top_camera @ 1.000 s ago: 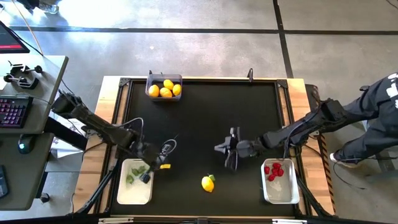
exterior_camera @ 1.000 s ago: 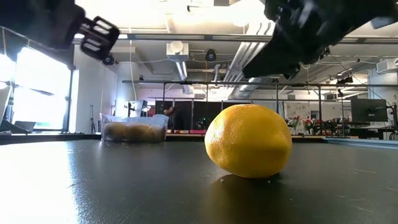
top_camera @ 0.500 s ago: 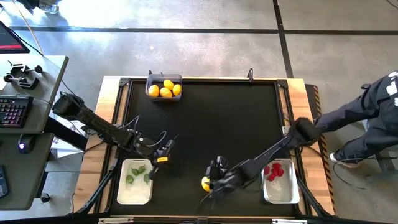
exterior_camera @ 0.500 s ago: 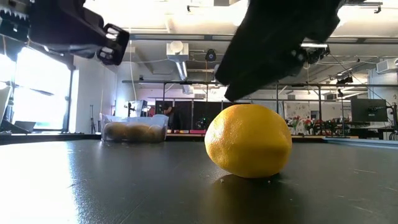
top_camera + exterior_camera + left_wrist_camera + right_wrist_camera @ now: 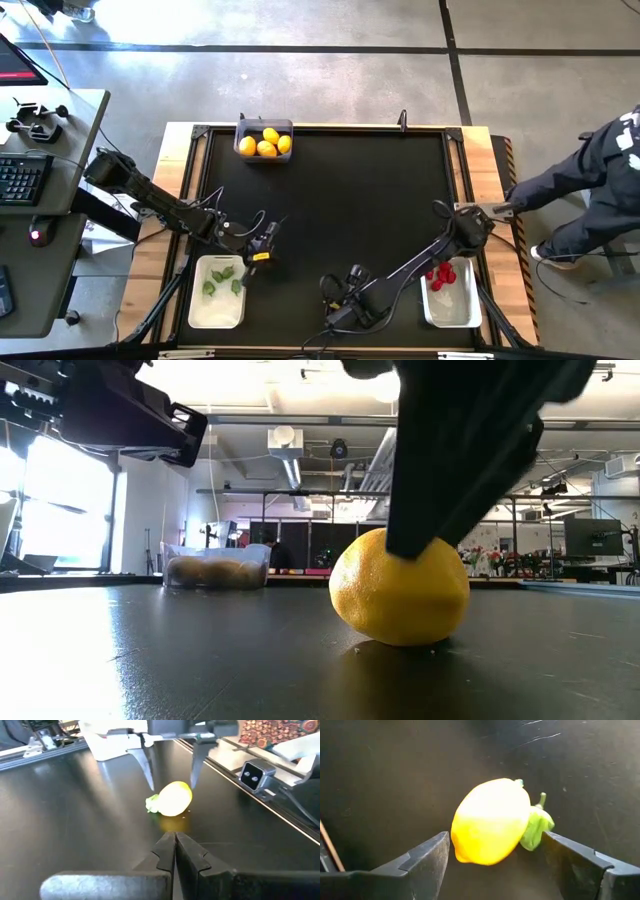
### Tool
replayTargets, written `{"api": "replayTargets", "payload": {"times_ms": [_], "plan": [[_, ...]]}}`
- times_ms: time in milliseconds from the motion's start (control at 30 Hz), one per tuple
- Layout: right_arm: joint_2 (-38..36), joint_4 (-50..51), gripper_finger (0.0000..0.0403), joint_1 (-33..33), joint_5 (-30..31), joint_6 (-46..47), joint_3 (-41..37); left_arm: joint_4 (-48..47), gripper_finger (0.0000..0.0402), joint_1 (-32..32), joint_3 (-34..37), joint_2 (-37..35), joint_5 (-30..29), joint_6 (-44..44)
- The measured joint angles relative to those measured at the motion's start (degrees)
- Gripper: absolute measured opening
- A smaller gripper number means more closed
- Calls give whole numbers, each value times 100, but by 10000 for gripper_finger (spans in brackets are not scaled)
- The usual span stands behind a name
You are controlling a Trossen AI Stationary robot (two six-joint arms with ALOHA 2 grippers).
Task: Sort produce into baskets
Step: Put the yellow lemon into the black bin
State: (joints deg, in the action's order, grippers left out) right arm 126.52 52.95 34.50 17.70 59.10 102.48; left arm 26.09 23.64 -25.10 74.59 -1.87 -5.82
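Note:
A yellow lemon (image 5: 490, 822) with a green leaf (image 5: 537, 827) lies on the black mat near the table's near edge. My right gripper (image 5: 495, 836) hangs over it, open and pointing steeply down. One finger (image 5: 427, 857) stands on each side of the lemon, and I see no touch. In the high view my right gripper (image 5: 337, 302) hides the lemon. My left gripper (image 5: 175, 837) is shut on nothing. It hovers at the inner edge of the left white basket (image 5: 200, 305), which holds green pieces (image 5: 222, 280).
A dark grey basket (image 5: 243, 126) with several lemons stands at the far edge. A white basket (image 5: 452, 310) with red strawberries (image 5: 441, 275) sits at the near right, beside my right arm. A person (image 5: 600, 180) stands past the table's right edge. The mat's middle is bare.
My right gripper has swung from the mat's middle right toward the near edge and the left. It has tipped steeply down over the lemon and opened. My left gripper has swung from over the left white basket to its inner edge. The lemon has not moved.

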Motion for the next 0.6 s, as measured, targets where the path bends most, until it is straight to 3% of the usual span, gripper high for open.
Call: {"api": "replayTargets", "payload": {"times_ms": [200, 600], "plan": [[110, 126, 268, -37, -179, -50, 2, -1, 0, 0, 0, 0, -55, 15], [101, -168, 119, -67, -149, -713, -114, 45, 0, 0, 0, -2, -55, 66]]}}
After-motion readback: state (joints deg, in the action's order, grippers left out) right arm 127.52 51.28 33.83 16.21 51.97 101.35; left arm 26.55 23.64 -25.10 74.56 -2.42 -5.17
